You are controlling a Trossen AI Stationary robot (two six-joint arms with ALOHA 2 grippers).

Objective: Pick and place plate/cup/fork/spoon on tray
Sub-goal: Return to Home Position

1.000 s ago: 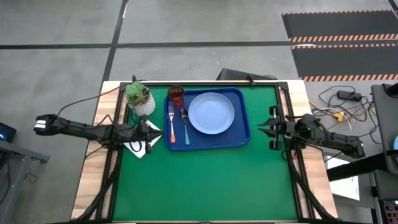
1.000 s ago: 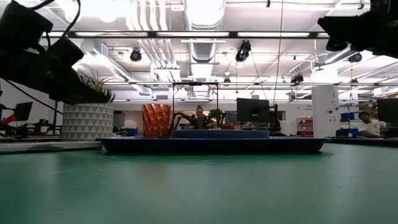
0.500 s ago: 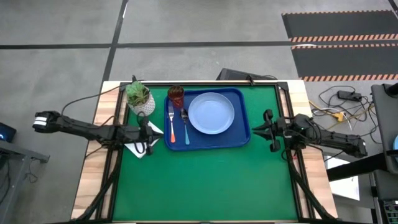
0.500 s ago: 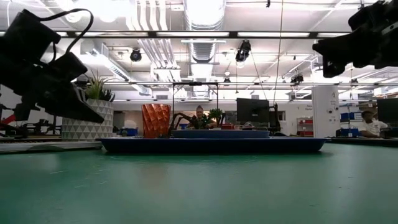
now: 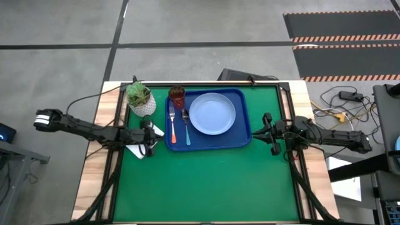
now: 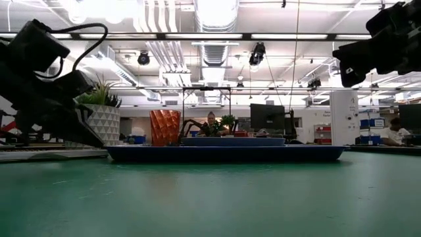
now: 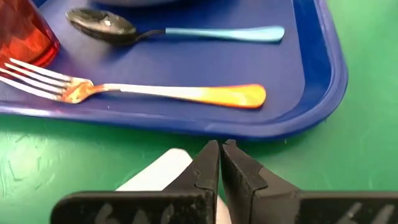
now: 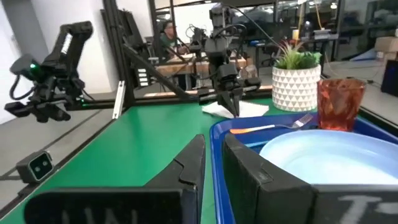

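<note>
A green table mat [image 6: 210, 204] fills the foreground. Across its middle lies a large deep-blue plastic tray [image 6: 223, 153], seen edge-on. Above the tray's rim show the flat edge of a light-blue round plate [image 6: 233, 141] and, toward the tray's left end, a dark-red translucent cup [image 6: 164, 127]. Just left of the tray stands a white patterned pot with a green plant [image 6: 102, 122]. The dark left gripper [image 6: 92, 135] hangs in front of the pot, near the mat's left edge. The right gripper [image 6: 342, 59] hangs high above the right edge.
</note>
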